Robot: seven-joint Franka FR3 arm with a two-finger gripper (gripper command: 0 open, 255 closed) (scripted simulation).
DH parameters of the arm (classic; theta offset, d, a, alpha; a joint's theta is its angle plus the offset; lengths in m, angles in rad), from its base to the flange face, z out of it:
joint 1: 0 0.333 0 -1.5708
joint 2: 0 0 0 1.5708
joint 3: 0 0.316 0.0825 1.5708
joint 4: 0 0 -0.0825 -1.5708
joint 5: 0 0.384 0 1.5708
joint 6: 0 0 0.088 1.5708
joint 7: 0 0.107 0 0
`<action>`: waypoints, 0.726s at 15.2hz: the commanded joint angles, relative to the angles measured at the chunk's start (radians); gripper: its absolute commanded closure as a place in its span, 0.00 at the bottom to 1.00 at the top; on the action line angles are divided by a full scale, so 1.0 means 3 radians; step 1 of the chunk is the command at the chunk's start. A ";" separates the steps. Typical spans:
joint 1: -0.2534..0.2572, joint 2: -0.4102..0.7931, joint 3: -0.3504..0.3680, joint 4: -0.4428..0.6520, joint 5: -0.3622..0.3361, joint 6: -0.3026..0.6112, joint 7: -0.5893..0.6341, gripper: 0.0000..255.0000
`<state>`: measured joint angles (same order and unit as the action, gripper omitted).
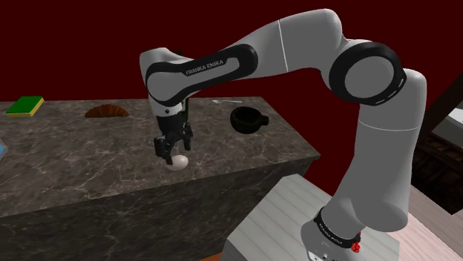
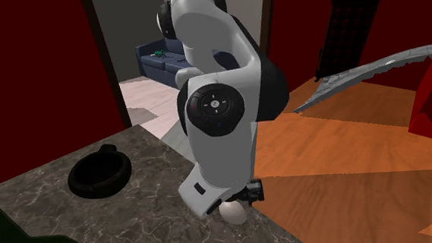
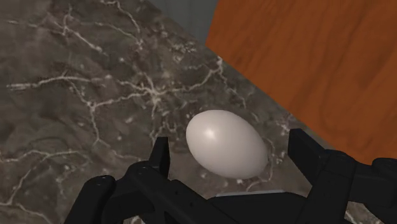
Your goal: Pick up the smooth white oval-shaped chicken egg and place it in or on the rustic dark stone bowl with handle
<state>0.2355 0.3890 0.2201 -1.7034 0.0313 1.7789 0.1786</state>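
A smooth white egg (image 3: 227, 143) lies on the dark marble counter (image 3: 83, 89) near its front edge. My black gripper (image 3: 229, 156) is lowered over it, open, one finger on each side of the egg and neither touching it. From the shoulder view the egg (image 1: 177, 161) sits just under the gripper (image 1: 173, 150). The dark bowl with a handle (image 1: 248, 118) stands farther back toward the shoulder view's right. In the second exterior view the egg (image 2: 234, 211) peeks out below the arm and the bowl (image 2: 98, 173) is to its left.
A brown croissant (image 1: 106, 112) and a green block (image 1: 26, 106) lie at the back of the counter, with a thin pale utensil (image 1: 226, 101) behind the bowl. The counter edge and orange floor (image 3: 318, 57) are close beside the egg. The white stand (image 1: 282, 222) is at lower right.
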 commanded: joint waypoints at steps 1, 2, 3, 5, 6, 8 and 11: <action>0.0006 0.0019 0.0002 -0.0062 -0.0003 0.0080 -0.0001 0.00; 0.0006 0.0020 0.0002 -0.0105 -0.0003 0.0124 -0.0001 0.00; 0.0007 0.0022 0.0002 -0.0147 -0.0003 0.0168 -0.0001 0.00; 0.0011 0.0032 0.0003 -0.0251 -0.0003 0.0281 -0.0001 0.00; 0.0010 0.0031 0.0003 -0.0252 -0.0003 0.0281 -0.0001 0.00; 0.0011 0.0032 0.0003 -0.0251 -0.0003 0.0281 -0.0001 0.00; 0.0011 0.0032 0.0003 -0.0251 -0.0003 0.0281 -0.0001 0.00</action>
<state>0.2386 0.3984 0.2209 -1.7783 0.0305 1.8628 0.1783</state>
